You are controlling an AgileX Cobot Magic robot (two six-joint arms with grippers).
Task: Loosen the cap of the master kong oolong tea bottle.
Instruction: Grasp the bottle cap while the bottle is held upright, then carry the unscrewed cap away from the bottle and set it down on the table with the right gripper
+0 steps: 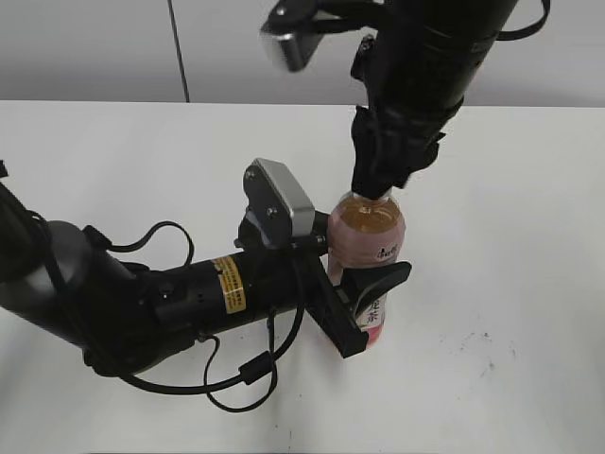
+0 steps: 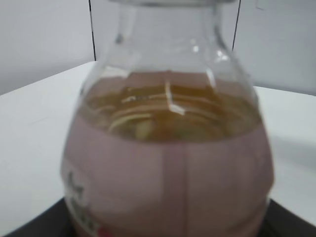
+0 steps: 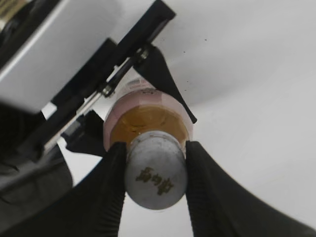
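Observation:
The master kong oolong tea bottle [image 1: 371, 232] stands upright on the white table, amber tea above its pink label. My left gripper [image 1: 364, 305] is shut on the bottle's lower body from the left. The bottle fills the left wrist view [image 2: 168, 163], and the jaws show only as dark corners at the bottom. My right gripper [image 1: 371, 186] comes down from above and hides the cap in the exterior view. In the right wrist view the white cap [image 3: 156, 174], with a printed mark on top, sits between my right gripper's [image 3: 155, 170] two black fingers, which press its sides.
The white table [image 1: 510, 284] spreads around the bottle, with small dark specks at the front right. A grey wall with a dark vertical seam [image 1: 178, 47] runs behind it. My left arm's body and cables [image 1: 170, 303] lie across the front left.

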